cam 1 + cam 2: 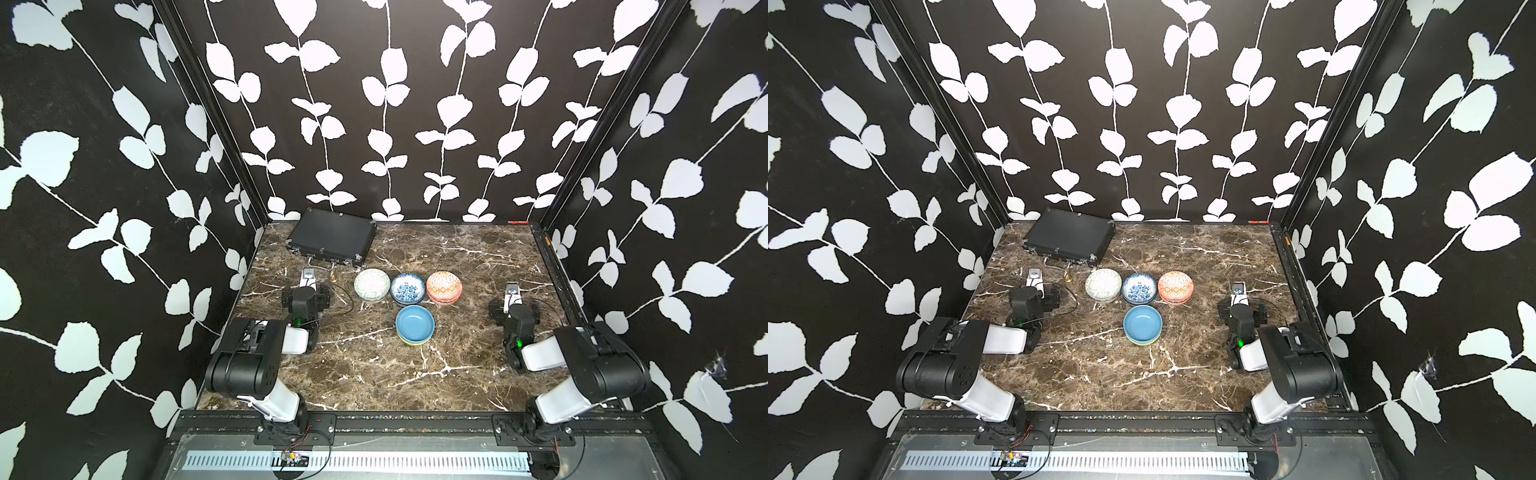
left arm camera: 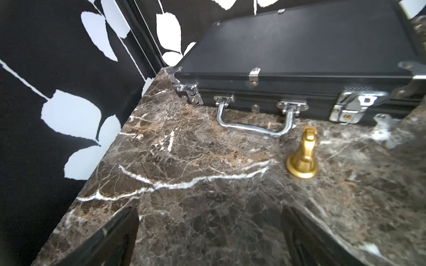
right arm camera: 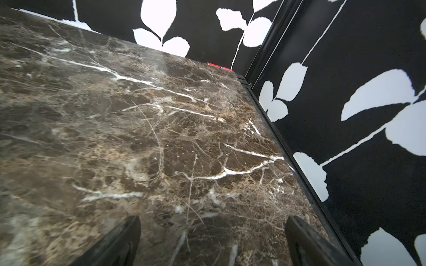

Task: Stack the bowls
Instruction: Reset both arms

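In both top views the bowls sit mid-table in pairs, one nested in another. At the back stand a pale patterned pair (image 1: 372,284) (image 1: 1103,284), a blue-floral pair (image 1: 407,287) (image 1: 1139,287) and an orange-patterned pair (image 1: 444,286) (image 1: 1175,286). In front of them a plain blue bowl (image 1: 414,323) (image 1: 1143,323) rests in a yellow one (image 1: 415,341). My left gripper (image 1: 307,287) (image 1: 1034,291) (image 2: 209,214) is open and empty, left of the bowls. Right of them, my right gripper (image 1: 513,301) (image 1: 1239,303) (image 3: 213,220) is open over bare marble. Neither wrist view shows a bowl.
A flat black case (image 1: 332,237) (image 1: 1069,236) (image 2: 299,50) lies at the back left, its chrome handle towards me. A small gold chess piece (image 1: 333,279) (image 1: 1068,277) (image 2: 303,156) stands between the case and the pale bowls. Patterned walls enclose the marble table (image 1: 457,257) on three sides.
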Available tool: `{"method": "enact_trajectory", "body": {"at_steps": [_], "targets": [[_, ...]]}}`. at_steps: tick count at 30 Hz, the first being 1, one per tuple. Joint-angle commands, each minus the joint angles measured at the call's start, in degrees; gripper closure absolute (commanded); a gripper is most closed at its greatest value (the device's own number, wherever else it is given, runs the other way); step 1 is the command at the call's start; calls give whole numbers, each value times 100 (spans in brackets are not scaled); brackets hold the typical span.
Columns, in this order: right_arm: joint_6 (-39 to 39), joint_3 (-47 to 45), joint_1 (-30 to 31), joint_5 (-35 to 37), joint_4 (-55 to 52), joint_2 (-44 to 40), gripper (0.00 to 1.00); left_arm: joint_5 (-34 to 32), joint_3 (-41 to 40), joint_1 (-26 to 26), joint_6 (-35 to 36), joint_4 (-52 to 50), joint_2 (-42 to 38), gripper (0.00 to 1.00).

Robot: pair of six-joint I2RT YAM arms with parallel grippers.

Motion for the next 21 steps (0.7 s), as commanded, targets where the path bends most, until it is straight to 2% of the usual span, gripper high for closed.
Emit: {"method": "enact_trajectory", "body": {"at_steps": [1,4,7,21], "targets": [[173,247,-67,-486,-38,-238,1,196,-26,23,-38,140,-93,1],[166,241,-103,-488,155,-140,1,214,-58,25,3,409,-5,1],[190,262,-98,-500,21,-210,1,201,-21,26,-45,168,-104,1],[182,257,-103,-496,42,-195,1,183,-29,25,-34,273,-61,1]]}}
